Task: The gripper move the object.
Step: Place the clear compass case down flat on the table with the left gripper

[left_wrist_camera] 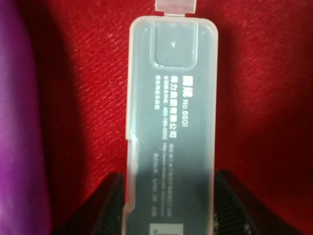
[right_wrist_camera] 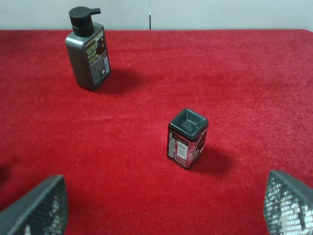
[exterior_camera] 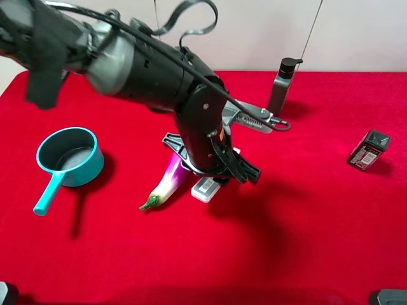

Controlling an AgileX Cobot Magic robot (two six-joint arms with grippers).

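From the high camera, the left gripper [exterior_camera: 216, 179] was down low near the middle of the red tabletop [exterior_camera: 305, 241]. It held a small translucent plastic case [exterior_camera: 203, 189] just beside the purple-and-white eggplant [exterior_camera: 166, 184]. A teal saucepan [exterior_camera: 70, 159] sat well off to the left. A grey pump bottle [exterior_camera: 282, 86] stood near the far edge, and a small black box [exterior_camera: 369, 149] stood far to the right.

The left wrist camera looked along the case, whose printed label faced up. The two dark fingers [left_wrist_camera: 105, 208] sat against its long sides at the near end. The eggplant's purple skin ran alongside, with a strip of red tabletop between.

The right wrist camera showed the right gripper [right_wrist_camera: 164, 196] hovering above bare tabletop, its fingers spread wide with nothing between them. The black box stood in front of it and the pump bottle farther back.
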